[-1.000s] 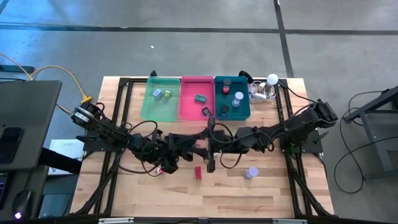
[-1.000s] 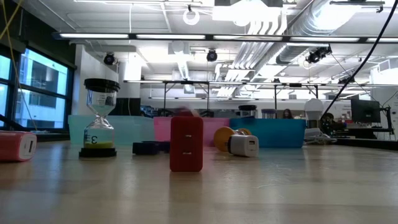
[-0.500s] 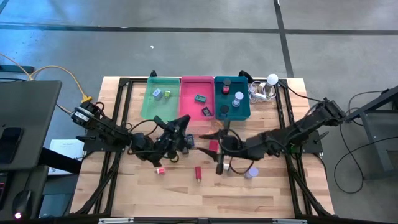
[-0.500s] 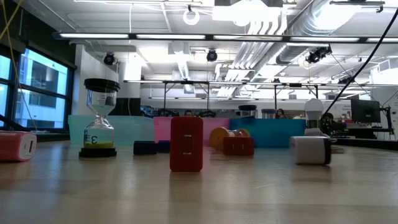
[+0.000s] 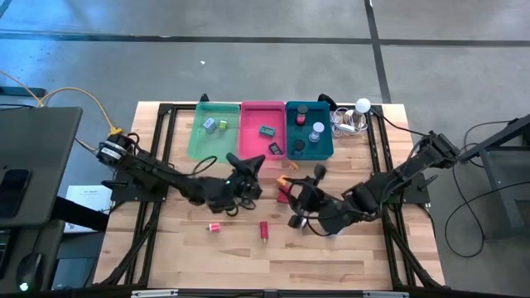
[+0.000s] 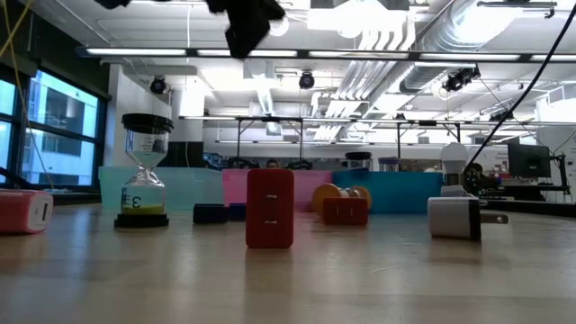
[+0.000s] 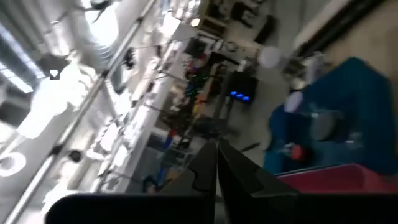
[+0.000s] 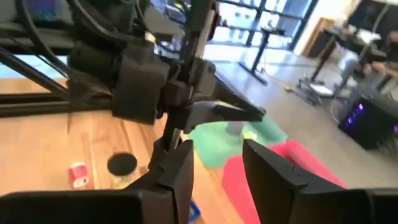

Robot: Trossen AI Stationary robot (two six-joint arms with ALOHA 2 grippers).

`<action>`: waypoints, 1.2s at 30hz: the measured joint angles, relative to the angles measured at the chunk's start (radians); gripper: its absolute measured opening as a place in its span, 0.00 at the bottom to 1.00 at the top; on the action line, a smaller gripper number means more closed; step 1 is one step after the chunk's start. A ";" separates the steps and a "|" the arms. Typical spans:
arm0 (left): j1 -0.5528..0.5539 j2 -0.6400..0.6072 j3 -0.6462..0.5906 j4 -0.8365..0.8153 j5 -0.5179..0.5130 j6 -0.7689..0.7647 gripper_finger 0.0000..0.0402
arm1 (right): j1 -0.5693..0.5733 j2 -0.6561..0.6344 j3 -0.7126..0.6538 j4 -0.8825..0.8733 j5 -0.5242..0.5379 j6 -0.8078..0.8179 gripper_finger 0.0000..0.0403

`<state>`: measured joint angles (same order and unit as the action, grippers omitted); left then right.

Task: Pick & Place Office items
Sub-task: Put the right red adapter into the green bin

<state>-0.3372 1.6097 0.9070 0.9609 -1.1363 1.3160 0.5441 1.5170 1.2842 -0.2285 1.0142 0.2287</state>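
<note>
Standing upright near the table's front edge, the red block charger (image 6: 269, 208) has its long side up. The left gripper (image 5: 247, 162) is pinched closed and holds nothing. The right gripper (image 8: 214, 163) is spread apart, empty. The hourglass (image 6: 144, 171) reads "3".

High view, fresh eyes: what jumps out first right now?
Both dark arms meet mid-table, the left gripper shut and raised just before the pink tray, the right gripper open beside it. Behind them sit the green tray and teal tray; a red block stands alone nearer the front edge.
</note>
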 joint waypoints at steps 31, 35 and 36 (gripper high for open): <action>0.427 -0.186 0.000 -0.916 1.157 -1.374 0.01 | 0.023 0.001 0.000 -0.352 -0.045 0.381 0.25; 0.413 -0.187 0.000 -0.892 1.125 -1.363 0.03 | 0.023 0.001 0.000 -0.352 -0.078 0.381 0.25; 0.407 -0.187 0.000 -0.889 1.102 -1.363 0.03 | 0.023 0.001 0.000 -0.352 -0.079 0.381 0.25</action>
<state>0.0699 1.4227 0.9073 0.0715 -0.0343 -0.0471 0.5671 1.5181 1.2842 -0.5804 0.9356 0.6102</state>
